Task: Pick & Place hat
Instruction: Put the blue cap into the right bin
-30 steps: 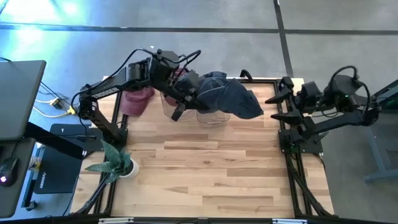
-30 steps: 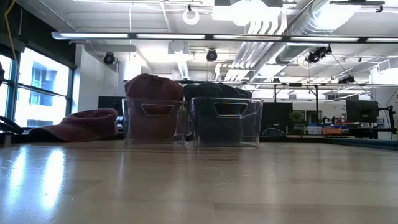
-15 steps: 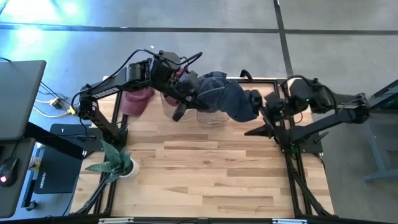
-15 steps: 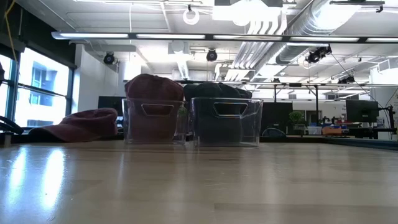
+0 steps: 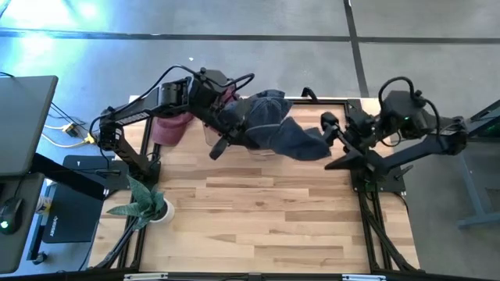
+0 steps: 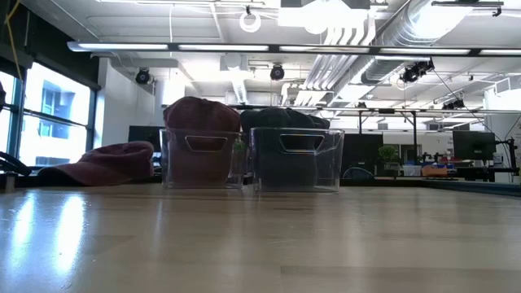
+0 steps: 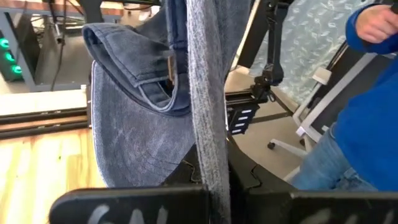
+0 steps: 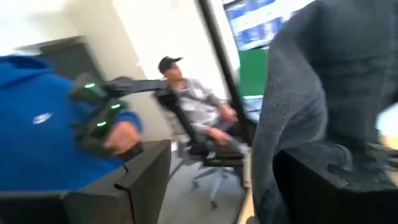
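Note:
A blue denim hat [image 5: 277, 129] hangs in the air over the clear bins at the table's far edge. My left gripper [image 5: 228, 126] is shut on its left end, and in the left wrist view the hat [image 7: 137, 124] hangs ahead of the gripper [image 7: 217, 200], brim drooping. My right gripper [image 5: 334, 140] is open at the hat's free right end, with the hat [image 8: 323, 81] close over one finger [image 8: 336, 186]. Neither gripper shows in the low view. My left gripper pinches a narrow fold of the hat's cloth [image 7: 208, 155] between its two fingers, at the hat's left end. The hat is lifted clear and hangs slack away from the fingers. My right gripper: I cannot tell whether the finger under the hat's free end touches it.
Two clear bins [image 6: 203, 159] [image 6: 297, 159] stand side by side at the far edge, one with a maroon hat, one with a dark hat. Another maroon hat [image 5: 170, 129] lies on the table left of them. A potted plant [image 5: 144, 204] stands at the left edge. People show beyond the table.
My right gripper has swung from the table's right edge leftward to the hat's free end. The hat's right part bunched up as it came, then stretched out again and sagged toward the near edge. My left gripper has kept its hold.

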Motion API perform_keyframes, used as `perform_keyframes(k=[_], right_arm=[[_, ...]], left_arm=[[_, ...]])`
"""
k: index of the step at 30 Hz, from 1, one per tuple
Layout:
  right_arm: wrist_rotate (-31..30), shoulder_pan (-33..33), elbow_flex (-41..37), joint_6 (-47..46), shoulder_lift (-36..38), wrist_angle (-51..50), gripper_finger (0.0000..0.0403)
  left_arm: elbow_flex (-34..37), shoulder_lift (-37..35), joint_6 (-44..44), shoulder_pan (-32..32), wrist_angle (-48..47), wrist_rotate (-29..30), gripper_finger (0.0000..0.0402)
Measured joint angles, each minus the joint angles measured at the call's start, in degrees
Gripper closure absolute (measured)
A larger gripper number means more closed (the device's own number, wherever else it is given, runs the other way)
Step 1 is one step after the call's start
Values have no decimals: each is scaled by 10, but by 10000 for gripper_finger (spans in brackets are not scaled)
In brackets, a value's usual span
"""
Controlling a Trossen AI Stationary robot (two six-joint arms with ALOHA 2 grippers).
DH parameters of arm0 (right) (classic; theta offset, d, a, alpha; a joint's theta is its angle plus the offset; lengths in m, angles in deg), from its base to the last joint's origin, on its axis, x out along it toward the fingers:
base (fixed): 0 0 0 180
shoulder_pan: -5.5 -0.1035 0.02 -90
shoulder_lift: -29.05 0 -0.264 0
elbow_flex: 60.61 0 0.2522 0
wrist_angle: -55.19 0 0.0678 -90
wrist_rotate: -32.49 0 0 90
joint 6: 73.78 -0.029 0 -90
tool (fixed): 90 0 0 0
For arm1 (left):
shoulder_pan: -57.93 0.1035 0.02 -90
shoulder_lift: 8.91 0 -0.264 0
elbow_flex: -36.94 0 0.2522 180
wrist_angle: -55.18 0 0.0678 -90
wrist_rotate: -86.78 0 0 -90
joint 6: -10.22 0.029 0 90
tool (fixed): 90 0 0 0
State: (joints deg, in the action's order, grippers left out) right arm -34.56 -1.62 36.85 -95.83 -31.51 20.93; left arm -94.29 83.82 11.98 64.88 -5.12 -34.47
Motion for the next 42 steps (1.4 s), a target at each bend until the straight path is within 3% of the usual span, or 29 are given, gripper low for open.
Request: perform_keyframes(k=[14, 19, 23, 29, 34, 42], right_arm=[[-269, 0, -1, 108, 4, -104, 147], [-314, 0, -1, 125, 11, -167, 147], [-352, 0, -1, 137, 4, -174, 147], [-327, 0, -1, 146, -16, -90, 154], [-315, 3, -1, 100, -29, -71, 204], [-346, 11, -1, 14, -2, -134, 362]], left_arm=[[0, 0, 9, 2, -27, 159, 401], [0, 0, 11, 2, -56, 238, 401], [0, 0, 10, 2, -56, 245, 401], [0, 10, 15, 2, -57, 244, 401], [0, 24, 16, 1, -62, 244, 401], [0, 25, 39, -14, -68, 241, 401]])
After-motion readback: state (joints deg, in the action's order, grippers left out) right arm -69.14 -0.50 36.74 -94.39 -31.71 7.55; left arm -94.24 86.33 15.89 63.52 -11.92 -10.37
